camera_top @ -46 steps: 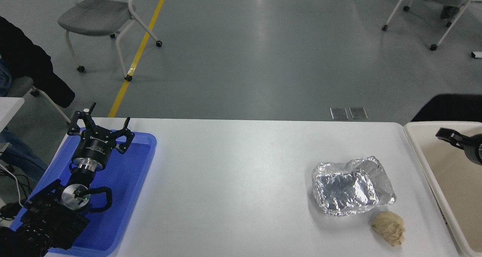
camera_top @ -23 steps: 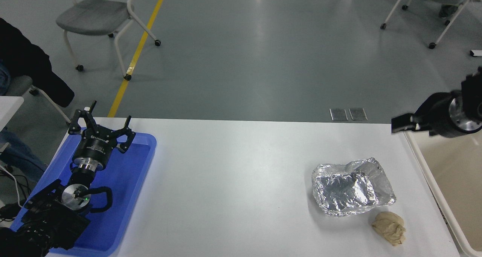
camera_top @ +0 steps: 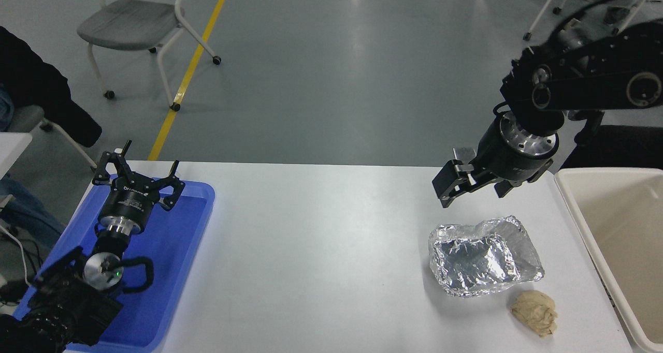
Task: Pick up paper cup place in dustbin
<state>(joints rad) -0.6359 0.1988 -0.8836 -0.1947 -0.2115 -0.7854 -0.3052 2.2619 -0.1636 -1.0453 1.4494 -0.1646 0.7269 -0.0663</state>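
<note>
The paper cup is not in view anywhere on the table or in the part of the dustbin that shows. The dustbin [camera_top: 585, 223], a large cream tub, stands at the table's right end, cut off by the picture's edge. My right gripper [camera_top: 474, 190] hangs above the table's far side, just left of the dustbin and above the far edge of the foil tray. Its fingers are spread and hold nothing. My left gripper [camera_top: 137, 169] is parked open over the blue tray at the lower left.
A crumpled foil tray [camera_top: 484, 257] lies at the table's right part, with a beige paper wad [camera_top: 535, 311] in front of it. A flat blue tray [camera_top: 191, 223] lies at the left end. Chairs stand on the floor beyond; a person sits at the far left.
My right arm has swung out from over the dustbin, up and to the left, and now hangs over the table above the foil tray. The left arm has not moved.
</note>
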